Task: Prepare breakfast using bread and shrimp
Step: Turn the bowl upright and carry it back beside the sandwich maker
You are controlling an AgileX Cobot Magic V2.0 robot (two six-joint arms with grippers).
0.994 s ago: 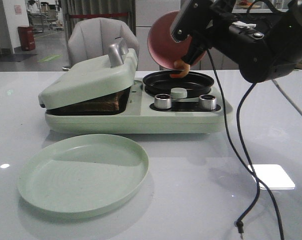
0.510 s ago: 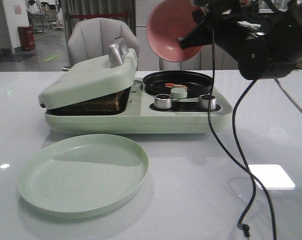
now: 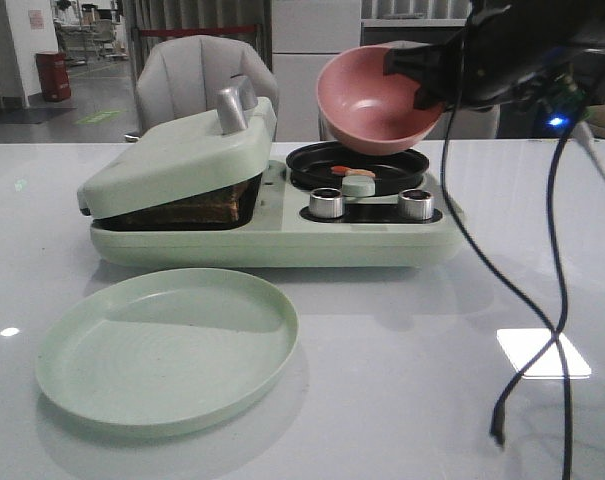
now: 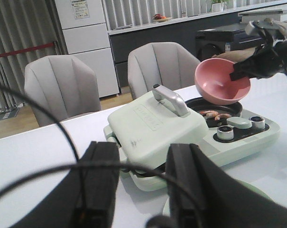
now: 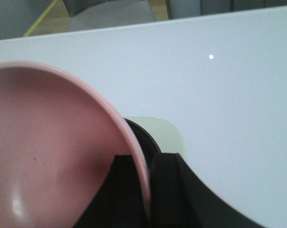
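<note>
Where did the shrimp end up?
In the front view, the shrimp lie in the round black pan on the right side of the green breakfast maker, just under the pink bowl.

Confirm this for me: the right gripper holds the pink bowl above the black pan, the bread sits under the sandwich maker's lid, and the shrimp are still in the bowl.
One part is wrong: the pink bowl is empty. The shrimp lie in the black pan, as the left wrist view shows. The rest stands: the right gripper holds the bowl by its rim above the pan, and the bread sits under the lid.
</note>
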